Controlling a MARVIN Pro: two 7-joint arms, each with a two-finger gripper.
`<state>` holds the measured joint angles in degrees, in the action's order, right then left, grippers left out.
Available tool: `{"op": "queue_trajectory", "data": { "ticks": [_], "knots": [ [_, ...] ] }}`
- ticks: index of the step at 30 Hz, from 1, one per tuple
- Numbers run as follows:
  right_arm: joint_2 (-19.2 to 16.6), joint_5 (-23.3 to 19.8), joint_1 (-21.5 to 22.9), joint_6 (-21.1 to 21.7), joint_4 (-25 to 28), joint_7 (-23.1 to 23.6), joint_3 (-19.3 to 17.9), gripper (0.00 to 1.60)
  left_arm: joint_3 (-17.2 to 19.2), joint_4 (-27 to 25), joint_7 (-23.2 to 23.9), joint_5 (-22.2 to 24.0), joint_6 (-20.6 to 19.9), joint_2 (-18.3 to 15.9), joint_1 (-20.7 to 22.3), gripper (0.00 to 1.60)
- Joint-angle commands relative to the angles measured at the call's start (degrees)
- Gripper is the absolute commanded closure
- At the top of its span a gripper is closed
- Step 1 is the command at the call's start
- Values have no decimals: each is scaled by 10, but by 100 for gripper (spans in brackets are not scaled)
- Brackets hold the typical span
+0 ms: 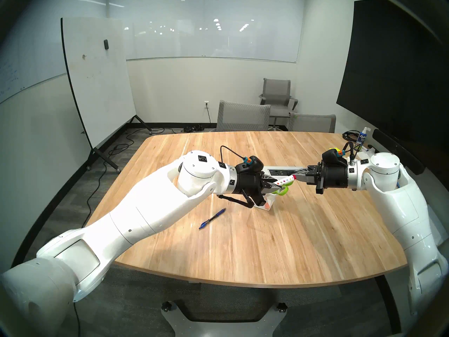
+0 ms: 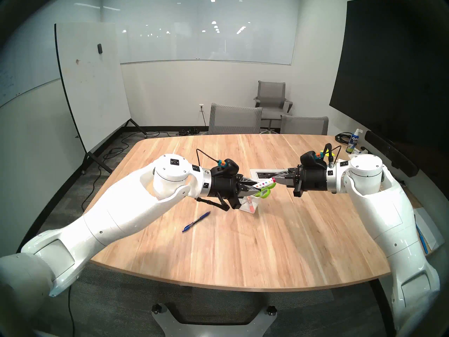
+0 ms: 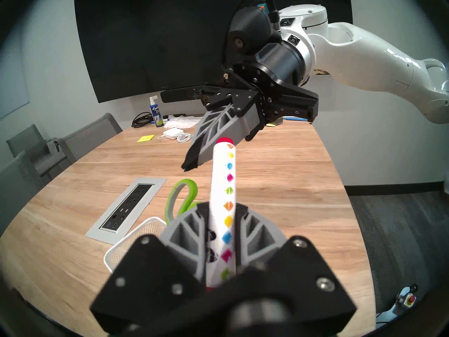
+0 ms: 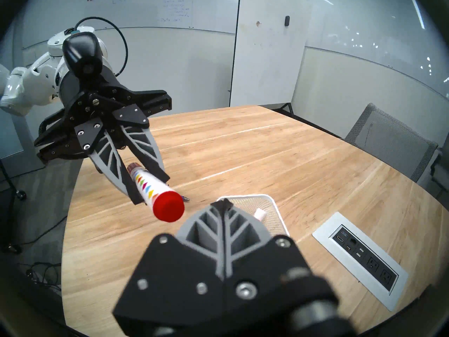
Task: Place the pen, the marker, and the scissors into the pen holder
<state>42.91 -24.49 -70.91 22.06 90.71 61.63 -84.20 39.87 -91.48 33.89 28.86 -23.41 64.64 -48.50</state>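
My left gripper (image 3: pixel 220 232) holds the marker (image 3: pixel 224 195) over the pen holder (image 3: pixel 136 234).

My right gripper (image 4: pixel 222 204) is clenched on nothing, just beside the marker's red end. The scissors (image 1: pixel 283 190) stand in the holder; I think another marker lies inside too. The blue pen (image 1: pixel 212 218) lies on the desk (image 1: pixel 267 244).

Bright overhead light, fisheye vignette, blurred foreground

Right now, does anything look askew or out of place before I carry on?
Nothing damaged or spilled. The marker sits lengthwise in the left gripper, poking out level rather than tip-down over the pen holder. The scissors already stand in the holder. The pen lies loose on the table.
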Motion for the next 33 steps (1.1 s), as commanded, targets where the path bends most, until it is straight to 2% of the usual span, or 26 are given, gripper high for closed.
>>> {"op": "queue_trajectory", "data": {
  "ticks": [1, 12, 33],
  "knots": [
    [-2, -5, -6, -3, 14, -1, -12, 160, 10, -7, -3, 5, 1, 2, 5, 160],
    [-4, -9, -19, 3, 30, 1, -21, 160, 10, -5, -9, 9, 3, 1, 3, 160],
    [-11, -25, -38, 40, 79, 10, -58, 160, 7, -1, -14, 12, 14, 1, -2, 160]
  ]
}}
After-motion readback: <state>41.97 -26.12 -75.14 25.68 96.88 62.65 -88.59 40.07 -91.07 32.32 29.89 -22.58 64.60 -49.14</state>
